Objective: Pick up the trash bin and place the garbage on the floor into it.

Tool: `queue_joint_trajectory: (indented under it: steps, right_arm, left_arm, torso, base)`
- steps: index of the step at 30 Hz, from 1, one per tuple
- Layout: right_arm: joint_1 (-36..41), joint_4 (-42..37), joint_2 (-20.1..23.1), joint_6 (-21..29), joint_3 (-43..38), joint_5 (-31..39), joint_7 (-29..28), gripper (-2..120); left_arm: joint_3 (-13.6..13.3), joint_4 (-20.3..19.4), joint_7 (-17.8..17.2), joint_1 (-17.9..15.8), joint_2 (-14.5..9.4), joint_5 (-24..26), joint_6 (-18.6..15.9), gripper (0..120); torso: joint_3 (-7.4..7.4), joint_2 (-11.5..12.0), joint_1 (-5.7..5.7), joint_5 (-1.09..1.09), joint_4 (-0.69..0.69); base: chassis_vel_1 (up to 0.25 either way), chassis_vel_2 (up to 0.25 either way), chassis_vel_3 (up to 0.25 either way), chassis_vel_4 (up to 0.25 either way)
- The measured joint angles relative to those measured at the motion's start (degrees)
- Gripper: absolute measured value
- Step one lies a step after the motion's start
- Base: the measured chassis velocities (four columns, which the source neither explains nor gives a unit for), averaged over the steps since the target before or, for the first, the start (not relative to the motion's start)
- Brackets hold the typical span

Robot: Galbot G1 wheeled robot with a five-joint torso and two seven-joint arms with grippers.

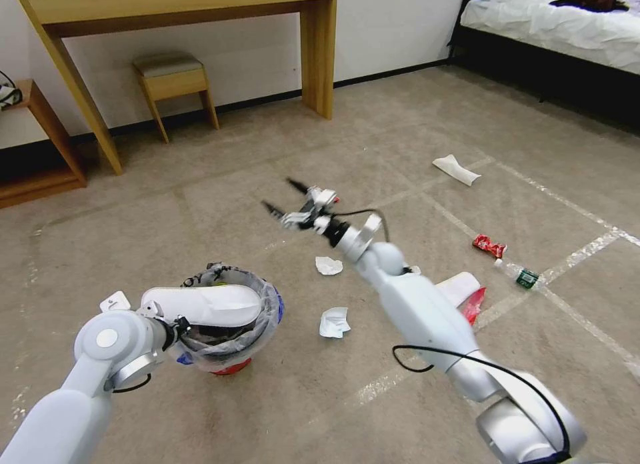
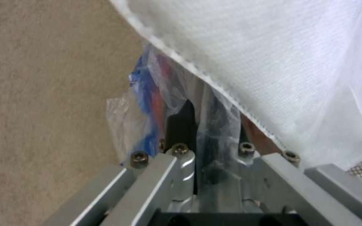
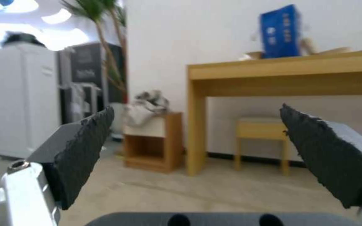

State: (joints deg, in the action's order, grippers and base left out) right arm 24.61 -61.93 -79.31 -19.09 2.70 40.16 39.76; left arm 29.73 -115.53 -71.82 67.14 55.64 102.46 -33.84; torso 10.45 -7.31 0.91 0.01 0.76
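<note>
Left pincer grips the trash bin's rim while the right pincer hangs open above the littered floor.

The left pincer (image 1: 181, 329) is closed narrow on the rim and clear bag liner of the trash bin (image 1: 230, 331), a small red bucket standing on the floor (image 1: 400, 131) at the robot's left, with a white slipper (image 1: 207, 303) lying across its mouth. The right pincer (image 1: 283, 199) is raised above the carpet, its jaws spread wide and holding nothing, pointing toward the wooden surface (image 1: 200, 4) and the stool (image 1: 175, 84). Garbage lies scattered: two crumpled papers (image 1: 329, 266) near the right arm, another white slipper (image 1: 457, 169) farther off, a red wrapper (image 1: 489, 245) and a small bottle (image 1: 523, 277) to the right.
</note>
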Motion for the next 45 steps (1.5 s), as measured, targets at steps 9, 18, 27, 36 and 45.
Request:
queue_joint_trajectory:
  steps: [9,18,27,36,45]
  right_arm:
    - [5.8,-4.17,12.59,0.92,-14.46,-7.52,-7.23,100]
    - [25.22,-16.08,19.7,0.01,-29.84,-8.46,-25.35,100]
    - [38.02,-24.16,14.59,-2.82,-40.71,-10.58,-31.49,100]
    - [44.38,-26.98,6.85,-9.34,-42.87,-15.88,-33.03,100]
    - [46.99,-27.56,2.75,-13.63,-42.7,-18.78,-32.19,100]
  left_arm:
    - [0.81,-0.21,0.16,-0.46,-1.02,0.4,0.17,4]
    - [5.06,-2.98,0.24,2.56,-1.38,1.21,0.06,4]
    - [6.35,-4.81,-0.5,3.52,-1.59,2.15,0.47,4]
    - [7.17,-5.81,-1.42,4.13,-1.77,2.72,0.15,4]
    - [8.17,-6.42,-2.11,4.79,-1.95,3.01,-0.47,4]
  torso:
    - [0.0,0.0,0.0,0.0,0.0]
    - [-0.01,0.0,0.0,0.0,-0.02]
    - [-0.02,0.0,0.0,-0.01,0.05]
    - [-0.01,0.0,0.0,-0.02,0.01]
    - [0.0,0.0,-0.01,-0.01,0.01]
  base:
    - [0.0,0.0,0.0,0.0]
    - [0.0,0.0,0.0,0.0]
    - [0.0,0.0,0.0,0.0]
    - [0.0,0.0,0.0,0.0]
    - [0.0,0.0,0.0,0.0]
